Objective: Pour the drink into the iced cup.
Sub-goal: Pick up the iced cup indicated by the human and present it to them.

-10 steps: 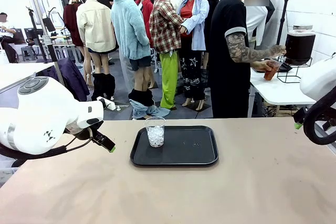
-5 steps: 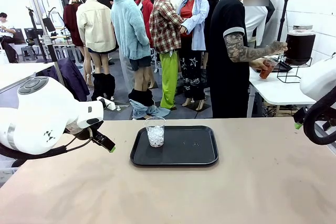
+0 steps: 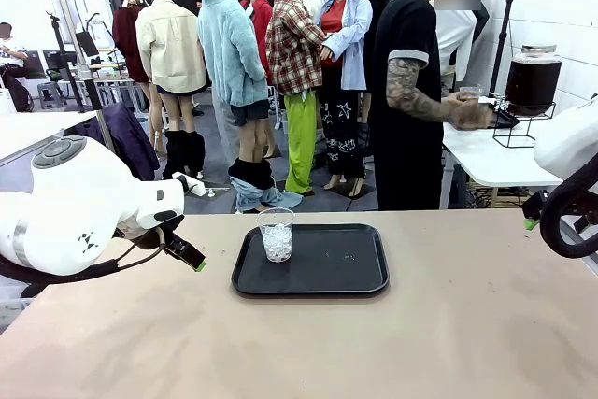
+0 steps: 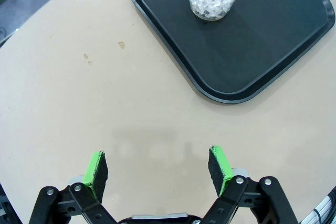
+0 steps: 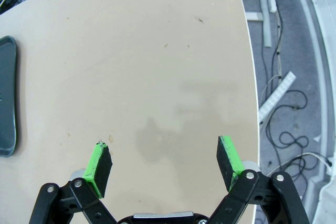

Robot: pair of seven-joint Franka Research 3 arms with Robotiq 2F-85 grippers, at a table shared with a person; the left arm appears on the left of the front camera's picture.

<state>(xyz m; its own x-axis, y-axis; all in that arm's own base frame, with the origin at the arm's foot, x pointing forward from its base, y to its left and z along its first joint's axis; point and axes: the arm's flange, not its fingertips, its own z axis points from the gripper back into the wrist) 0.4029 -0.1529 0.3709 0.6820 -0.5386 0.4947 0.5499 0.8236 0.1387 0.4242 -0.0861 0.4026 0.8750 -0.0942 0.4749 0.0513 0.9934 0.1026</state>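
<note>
I'm hovering the left gripper (image 4: 157,162) low, jaws spread wide and gripping nothing; I'm holding the right gripper (image 5: 165,162) the same way, pointing down, empty.

1. Jaws of the right gripper (image 5: 164,153) stand spread wide, nothing between the green pads (image 5: 98,162).
2. Under it: bare beige table (image 5: 157,51), with a faint dark patch.
3. Left: rim of a black tray (image 5: 6,98), well apart from the gripper.
4. Right, past the table's edge: grey floor with cables (image 5: 286,124) and a white power strip (image 5: 275,95).
</note>
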